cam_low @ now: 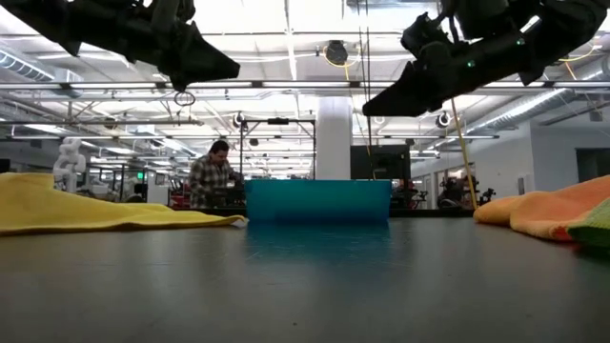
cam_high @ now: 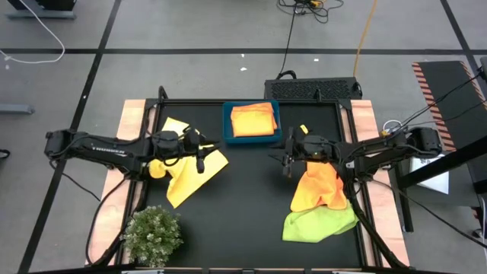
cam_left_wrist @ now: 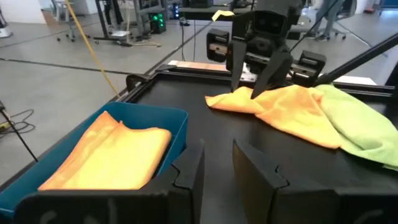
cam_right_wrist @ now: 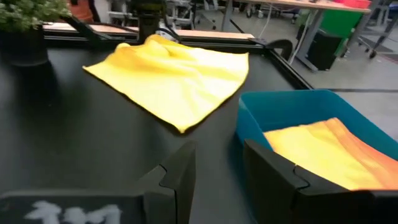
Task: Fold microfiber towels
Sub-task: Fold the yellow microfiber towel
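high view: blue bin point(cam_high: 252, 137) is your landmark, sitting at the far middle of the black table point(cam_high: 243, 205) with a folded orange towel point(cam_high: 253, 120) inside it. Yellow towel point(cam_high: 194, 161) lies spread to the bin's left, with the left gripper point(cam_high: 201, 150) above its bin-side edge. Orange towel point(cam_high: 317, 187) is heaped right of the bin and nearer you, lime green towel point(cam_high: 319, 222) under it and nearer still. Right gripper point(cam_high: 288, 157) hangs just right of the bin, at the heap's bin-side end. Plant point(cam_high: 153, 234) is well away from the bin, at the near left corner.

low view: both grippers are up off the table, one each side of the bin; neither touches cloth. Yellow towel lies flat left of the bin, orange heap right. A person point(cam_low: 209, 177) shows behind the bin, off the table.

left wrist view: left gripper point(cam_left_wrist: 217, 163) has its fingers apart with nothing between them. Past them you see the bin and the right gripper above the orange towel's tip.

right wrist view: right gripper point(cam_right_wrist: 219, 167) has fingers apart, empty. Yellow towel point(cam_right_wrist: 171, 76) lies mostly flat left of the bin point(cam_right_wrist: 298, 118), one corner pointing toward the bin.

step tip: likely the next towel pick-up. Come down on a single corner or edge, pinch one layer only, and keep the cloth flat and clear of the bin wall before you fold edge to edge.
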Tool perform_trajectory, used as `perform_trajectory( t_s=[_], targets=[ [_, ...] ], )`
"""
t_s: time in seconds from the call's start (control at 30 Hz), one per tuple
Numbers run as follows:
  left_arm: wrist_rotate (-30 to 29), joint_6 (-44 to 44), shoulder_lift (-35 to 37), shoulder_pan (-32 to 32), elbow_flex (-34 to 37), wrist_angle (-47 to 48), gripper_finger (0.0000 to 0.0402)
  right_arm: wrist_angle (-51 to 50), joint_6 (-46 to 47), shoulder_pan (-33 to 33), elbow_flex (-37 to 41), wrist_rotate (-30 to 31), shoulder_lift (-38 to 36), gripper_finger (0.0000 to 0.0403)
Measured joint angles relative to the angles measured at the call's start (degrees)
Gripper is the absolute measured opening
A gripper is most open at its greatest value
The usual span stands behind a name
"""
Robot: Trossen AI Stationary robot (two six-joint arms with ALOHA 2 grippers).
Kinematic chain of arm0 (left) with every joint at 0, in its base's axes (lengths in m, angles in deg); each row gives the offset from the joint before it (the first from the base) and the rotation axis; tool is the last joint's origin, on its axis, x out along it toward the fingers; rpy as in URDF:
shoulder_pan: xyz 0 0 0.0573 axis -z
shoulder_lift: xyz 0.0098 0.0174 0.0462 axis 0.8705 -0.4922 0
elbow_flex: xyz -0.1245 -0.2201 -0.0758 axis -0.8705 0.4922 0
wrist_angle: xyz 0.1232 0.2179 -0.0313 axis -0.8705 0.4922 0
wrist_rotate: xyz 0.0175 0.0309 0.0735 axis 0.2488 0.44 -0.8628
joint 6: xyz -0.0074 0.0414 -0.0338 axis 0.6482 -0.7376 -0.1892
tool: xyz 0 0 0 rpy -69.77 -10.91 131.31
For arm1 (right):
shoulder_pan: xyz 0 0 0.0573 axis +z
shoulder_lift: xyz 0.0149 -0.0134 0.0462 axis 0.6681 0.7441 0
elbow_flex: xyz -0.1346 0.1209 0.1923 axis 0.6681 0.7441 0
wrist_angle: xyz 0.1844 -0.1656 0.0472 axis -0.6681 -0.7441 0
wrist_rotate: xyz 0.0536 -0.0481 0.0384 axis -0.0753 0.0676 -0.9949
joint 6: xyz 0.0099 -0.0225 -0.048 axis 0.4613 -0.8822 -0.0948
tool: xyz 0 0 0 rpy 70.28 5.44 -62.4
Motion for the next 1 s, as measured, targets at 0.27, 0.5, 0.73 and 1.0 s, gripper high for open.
perform_trajectory(
  t_s=[0.27, 0.5, 0.73, 1.0],
  targets=[
    [-5.24, 3.73, 0.02, 4.15, -0.16, 3.21, 0.0088, 1.72, -0.22, 2.02, 0.0, -0.02, 0.0, 0.0125],
    [-14.22, 15.04, -1.24, 10.3, -5.57, 26.47, 0.0088, -4.46, -1.38, 5.18, -2.71, -0.04, 0.0, 0.0125],
    [-14.96, 17.3, -6.61, 16.13, -6.03, 20.85, 0.0088, -7.03, 0.4, 8.19, -3.69, 0.0, -0.02, 0.0125],
    [-14.87, 20.99, -16.23, 16.76, -12.57, 31.66, 0.0088, -8.78, 2.37, 12.64, -3.69, 0.07, -0.02, 0.0125]
  ],
)
